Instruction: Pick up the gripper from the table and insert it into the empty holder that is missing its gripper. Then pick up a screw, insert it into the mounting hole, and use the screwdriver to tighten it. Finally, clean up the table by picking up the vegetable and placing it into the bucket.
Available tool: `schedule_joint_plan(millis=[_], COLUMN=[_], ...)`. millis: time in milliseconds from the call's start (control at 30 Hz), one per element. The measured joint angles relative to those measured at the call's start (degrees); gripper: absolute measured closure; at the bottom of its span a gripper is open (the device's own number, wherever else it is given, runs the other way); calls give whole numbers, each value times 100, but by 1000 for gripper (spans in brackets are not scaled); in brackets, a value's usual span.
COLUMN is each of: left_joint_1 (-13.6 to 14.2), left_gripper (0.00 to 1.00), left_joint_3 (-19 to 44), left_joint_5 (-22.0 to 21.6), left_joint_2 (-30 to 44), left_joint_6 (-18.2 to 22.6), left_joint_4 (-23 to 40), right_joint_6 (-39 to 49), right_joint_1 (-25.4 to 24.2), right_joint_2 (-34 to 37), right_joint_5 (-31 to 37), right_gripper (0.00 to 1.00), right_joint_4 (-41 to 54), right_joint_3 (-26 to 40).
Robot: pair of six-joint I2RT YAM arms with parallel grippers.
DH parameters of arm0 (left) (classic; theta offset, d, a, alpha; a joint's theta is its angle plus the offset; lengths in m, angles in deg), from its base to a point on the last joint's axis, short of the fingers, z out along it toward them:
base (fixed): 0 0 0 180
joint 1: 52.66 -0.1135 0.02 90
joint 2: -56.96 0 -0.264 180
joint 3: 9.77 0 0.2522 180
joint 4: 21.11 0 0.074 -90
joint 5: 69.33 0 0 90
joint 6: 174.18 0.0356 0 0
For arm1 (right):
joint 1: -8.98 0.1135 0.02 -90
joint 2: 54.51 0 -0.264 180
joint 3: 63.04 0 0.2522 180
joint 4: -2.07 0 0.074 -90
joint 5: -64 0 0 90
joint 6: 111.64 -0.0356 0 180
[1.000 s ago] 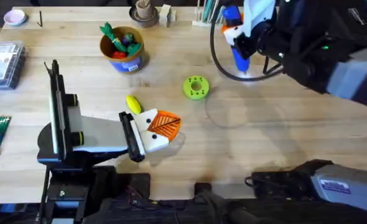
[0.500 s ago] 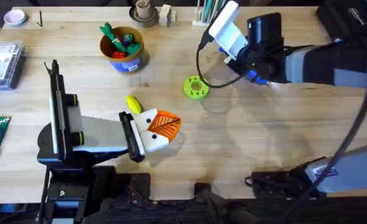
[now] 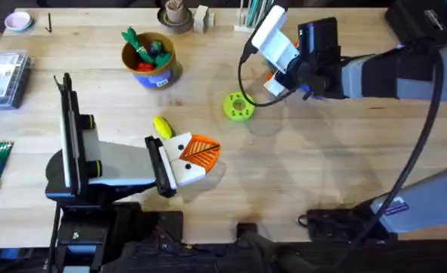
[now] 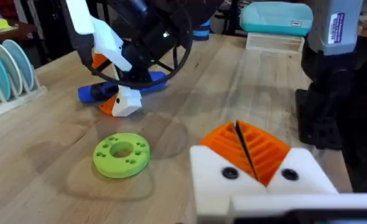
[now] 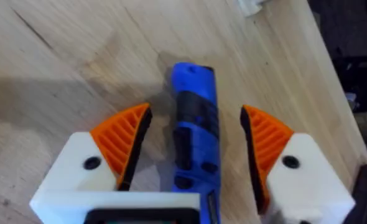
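we see the bucket (image 3: 149, 61) near the table's (image 3: 299, 174) back edge | vegetable (image 3: 162, 127) mid-table, touching left gripper (image 3: 197, 155) | screwdriver (image 5: 194, 149) lying between right gripper's (image 3: 280, 72) fingers

No wording can be made out anywhere in these views. A white printed label (image 4: 336, 28) is seen on the grey arm housing at the upper right of the left wrist view, and a similar one (image 3: 396, 209) shows at the lower right of the overhead view, but the lines on both are too small to be read. A blue label (image 3: 161, 82) is carried on the side of the bucket (image 3: 149, 61) in the upper left of the overhead view, and its print cannot be read either.
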Motion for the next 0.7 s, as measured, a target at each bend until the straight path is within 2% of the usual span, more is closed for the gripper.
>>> schedule_joint_plan(millis=[67,167,333,400,467,600,633,700], left_joint_1=[0,0,0,0,0,0,0,0], left_gripper=[995,847,283,112,19,6,95,413], left_joint_3=[0,0,0,0,0,0,0,0], left_joint_5=[2,0,-4,-4,-2,-2,-2,-2], left_joint_2=[0,0,0,0,0,0,0,0], left_joint_6=[2,-1,-36,-39,-42,-42,-69,-63], left_joint_4=[-2,-2,-2,-2,-2,-2,-2,-2], right_joint_6=[-73,-240,-448,-607,-884,-1637,-1795,-2104], right_joint_1=[0,6,44,44,44,44,44,44], right_joint_2=[-8,-103,-639,-999,-1341,-1940,-2043,-2249], right_joint_5=[-2,-70,-169,-177,-184,-199,-201,-214], right_gripper=[93,93,91,93,92,91,92,92], right_joint_4=[7,120,197,195,191,198,198,200], right_joint_3=[0,-7,-46,-46,-46,-46,-46,-46])
